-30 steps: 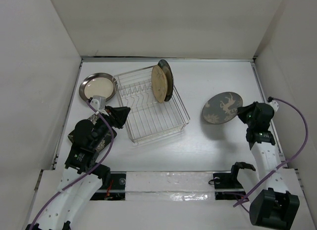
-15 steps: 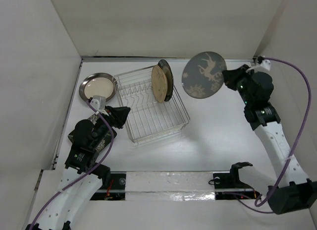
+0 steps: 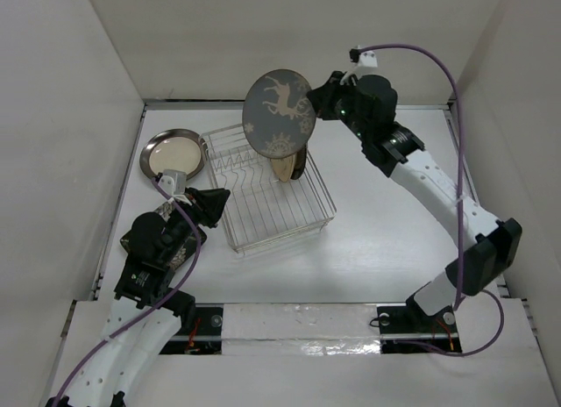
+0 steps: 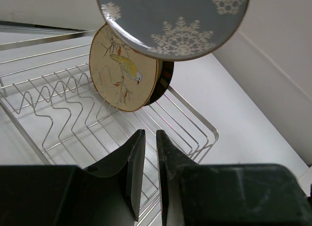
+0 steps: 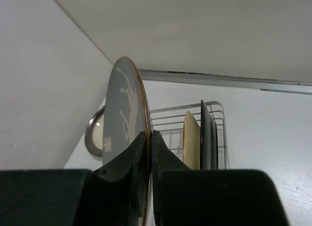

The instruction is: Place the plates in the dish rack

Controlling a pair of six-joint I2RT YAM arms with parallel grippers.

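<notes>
My right gripper (image 3: 317,103) is shut on the rim of the dark grey plate with a white deer and snowflake print (image 3: 279,117). It holds the plate upright in the air above the back of the dish rack (image 3: 326,196). In the right wrist view the plate (image 5: 124,114) stands edge-on between my fingers (image 5: 148,134). The tan bird plate (image 4: 122,70) and a dark plate (image 4: 167,75) stand upright in the rack's far end. The silver-rimmed cream plate (image 3: 173,153) lies flat left of the rack. My left gripper (image 3: 215,205) is slightly open and empty at the rack's near left side.
A dark patterned plate (image 3: 133,240) lies mostly hidden under my left arm at the table's left edge. White walls close in the table on the left, back and right. The rack's upright prongs (image 4: 53,97) show in the left wrist view.
My right arm has carried the grey plate from low over the table's right side up and leftward to above the rack. The left arm has not moved.
</notes>
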